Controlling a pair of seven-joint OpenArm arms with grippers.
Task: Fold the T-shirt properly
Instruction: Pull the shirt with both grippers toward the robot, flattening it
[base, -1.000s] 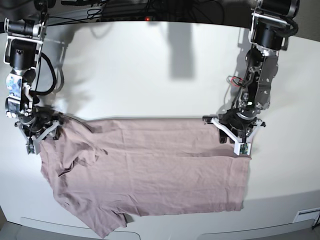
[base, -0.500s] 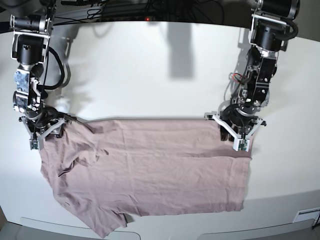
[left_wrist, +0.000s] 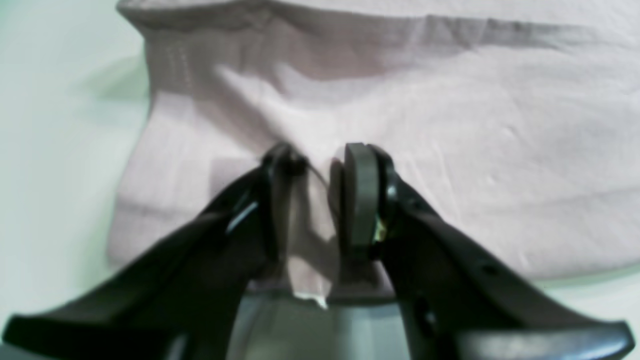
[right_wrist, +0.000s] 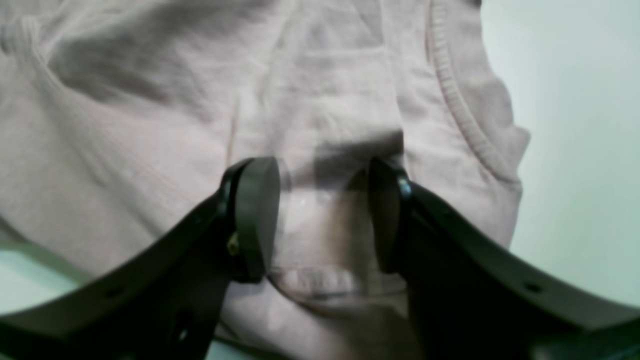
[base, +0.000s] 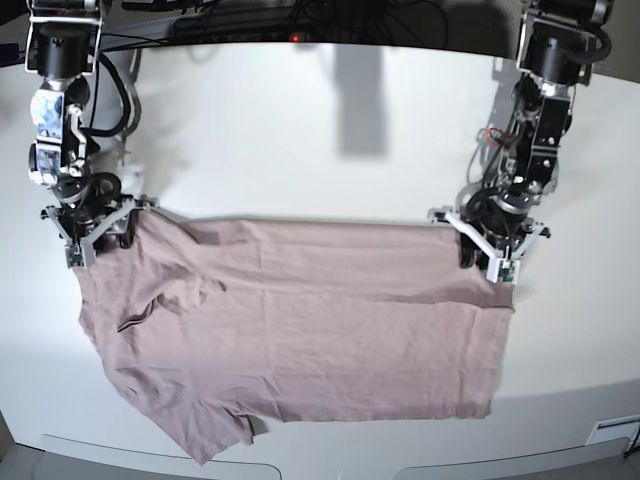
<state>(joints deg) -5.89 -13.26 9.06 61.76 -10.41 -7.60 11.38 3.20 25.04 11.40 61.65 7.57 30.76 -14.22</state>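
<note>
T-shirt (base: 300, 340) lies spread on the white tabletop (base: 320, 130) in the base view, its far edge stretched between both tools. The left tool (base: 497, 250) holds one far corner and the right tool (base: 92, 228) holds the other, near a sleeve.

In the left wrist view, the left tool (left_wrist: 320, 200) is narrow, pinching a fold of shirt (left_wrist: 450, 125).

In the right wrist view, the right tool (right_wrist: 325, 215) is wider, closed on bunched cloth (right_wrist: 150, 100) beside a stitched hem (right_wrist: 465, 115).

The T-shirt (base: 300, 340) is plain dusty pink-mauve, the table (base: 300, 130) white, both grippers' fingers (right_wrist: 255, 215) black.
</note>
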